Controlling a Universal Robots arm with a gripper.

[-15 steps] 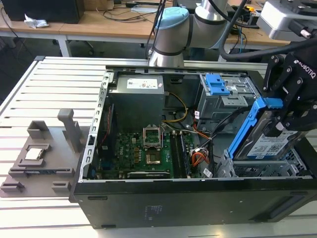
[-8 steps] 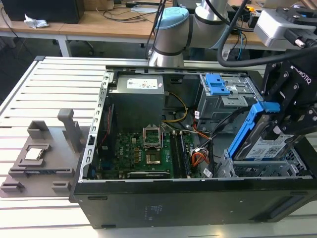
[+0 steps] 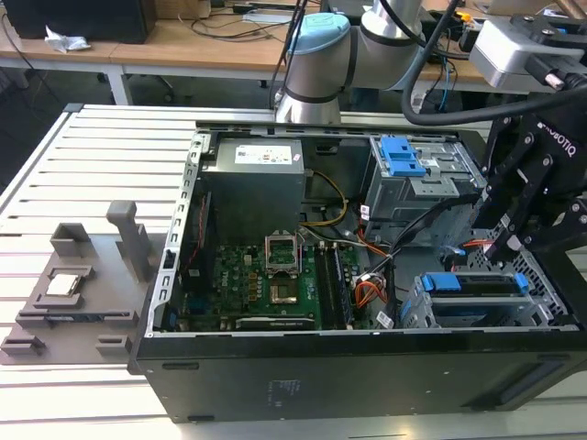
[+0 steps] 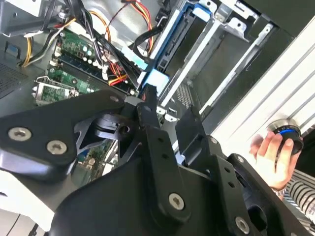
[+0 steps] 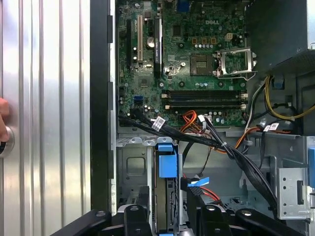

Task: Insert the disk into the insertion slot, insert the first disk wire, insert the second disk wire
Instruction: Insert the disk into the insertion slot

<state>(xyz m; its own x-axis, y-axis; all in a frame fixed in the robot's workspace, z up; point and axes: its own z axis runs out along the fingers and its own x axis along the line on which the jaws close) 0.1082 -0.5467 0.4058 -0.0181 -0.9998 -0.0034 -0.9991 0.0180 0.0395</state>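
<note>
- At the exterior view's lower right, inside the open computer case point(image 3: 275, 385), the disk point(image 3: 477, 283) is seated in the insertion slot point(image 3: 415, 313), and its blue carrier edge runs along the top of the low silver cage.
- The tool point(image 3: 504, 246) hangs just above that cage, black fingers aimed down into the case.
- In the first wrist view the fingers point(image 5: 133, 216) are spread apart, one on either side of the disk's blue carrier, and they are gripping nothing.
- A blue-ended connector point(image 5: 199, 182) on a red wire lies just beside the disk. I cannot tell whether it is plugged in.
- The taller grey cage point(image 3: 404, 156) with its blue latch sits further up that view.
- Outside the case, a person's hand point(image 4: 268, 153) rests on a round knob point(image 4: 286, 133) on the slatted counter point(image 3: 83, 156).
</note>
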